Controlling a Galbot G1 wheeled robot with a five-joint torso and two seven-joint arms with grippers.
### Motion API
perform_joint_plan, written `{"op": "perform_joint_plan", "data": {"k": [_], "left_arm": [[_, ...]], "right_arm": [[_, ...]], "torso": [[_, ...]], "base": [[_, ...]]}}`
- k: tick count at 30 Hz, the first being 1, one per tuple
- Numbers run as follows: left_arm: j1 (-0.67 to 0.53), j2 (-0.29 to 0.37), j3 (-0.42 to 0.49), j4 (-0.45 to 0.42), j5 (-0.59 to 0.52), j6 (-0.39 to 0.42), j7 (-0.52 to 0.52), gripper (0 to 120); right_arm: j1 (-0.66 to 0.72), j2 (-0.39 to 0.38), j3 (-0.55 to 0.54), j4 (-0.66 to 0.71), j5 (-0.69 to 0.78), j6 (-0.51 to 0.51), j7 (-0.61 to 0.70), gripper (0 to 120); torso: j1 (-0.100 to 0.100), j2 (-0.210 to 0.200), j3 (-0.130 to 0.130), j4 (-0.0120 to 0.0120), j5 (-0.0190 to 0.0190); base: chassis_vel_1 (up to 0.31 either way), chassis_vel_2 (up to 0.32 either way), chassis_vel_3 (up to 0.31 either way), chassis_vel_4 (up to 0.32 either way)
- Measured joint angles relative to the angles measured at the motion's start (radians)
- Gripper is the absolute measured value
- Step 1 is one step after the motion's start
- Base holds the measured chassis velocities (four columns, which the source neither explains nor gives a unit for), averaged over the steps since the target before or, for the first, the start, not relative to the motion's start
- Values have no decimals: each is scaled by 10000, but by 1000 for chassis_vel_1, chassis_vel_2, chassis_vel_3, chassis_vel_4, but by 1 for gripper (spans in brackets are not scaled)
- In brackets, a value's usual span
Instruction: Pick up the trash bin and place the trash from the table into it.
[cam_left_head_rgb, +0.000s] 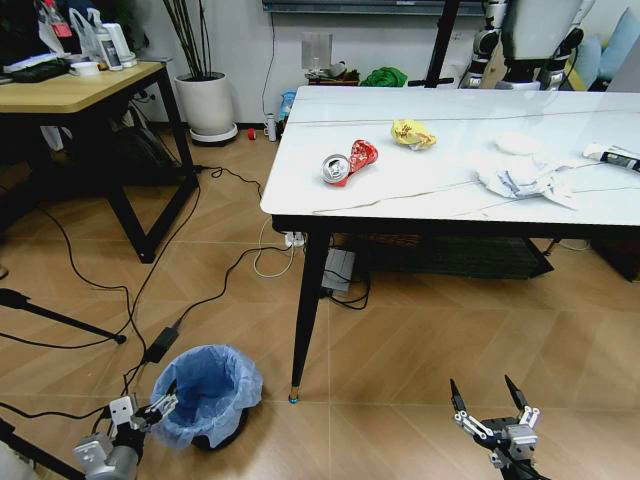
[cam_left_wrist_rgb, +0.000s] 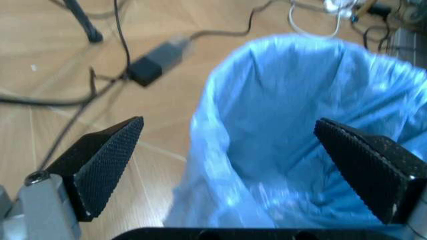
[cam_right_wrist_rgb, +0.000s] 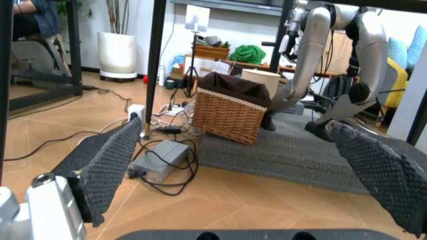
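Left tool (cam_left_wrist_rgb: 227, 170) spread wide straddling trash bin (cam_left_head_rgb: 205, 393) rim, right tool (cam_left_head_rgb: 490, 400) released, low over floor

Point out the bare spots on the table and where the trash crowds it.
The table is bare along its left end beside the can, across the far strip behind the yellow wrapper, and on the front edge between can and crumpled paper. The right end is crowded: paper, white disc, long wrapper.
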Motion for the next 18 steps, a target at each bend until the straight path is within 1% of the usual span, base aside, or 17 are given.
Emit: {"op": "perform_joint_plan", "data": {"k": [4,9,10,11,12,14,15,16,17,18], "left_arm": [[-173,-65,91,111,-52,267,-44,100],[-303,-66,100,225,-86,372,-47,97],[-330,-60,89,250,-101,388,-47,90],[-330,-60,89,250,-101,388,-47,90],[-344,-55,79,267,-110,395,-47,86],[-361,-52,66,294,-118,417,-47,81],[-361,-52,66,294,-118,417,-47,81],[-382,-52,64,333,-120,442,-47,72],[-391,-52,64,352,-119,449,-47,69],[-402,-55,64,370,-120,459,-47,61]], "right_arm": [[-16,0,15,39,-7,-24,0,100],[-24,0,38,84,-8,-54,0,100],[-26,0,42,91,-8,-65,1,100],[-26,0,42,91,-8,-65,1,100],[-25,0,43,93,-8,-73,1,100],[-22,0,43,98,-8,-84,3,100],[-22,0,43,98,-8,-84,3,100],[-18,0,43,108,-8,-100,5,100],[-17,0,43,113,-8,-109,6,100],[-15,0,43,120,-8,-126,7,100]], "torso": [[3,7,4,-1,1],[4,15,8,-1,1],[5,16,9,-1,1],[5,16,9,-1,1],[5,17,10,-1,1],[6,20,11,-1,2],[6,20,11,-1,2],[6,22,12,-1,1],[6,22,12,-1,1],[7,23,13,-1,1]], "base": [[0,0,0,0],[0,0,0,0],[0,0,0,0],[0,0,0,0],[0,0,0,0],[0,0,0,0],[0,0,0,0],[0,0,0,0],[0,0,0,0],[0,0,0,0]]}}
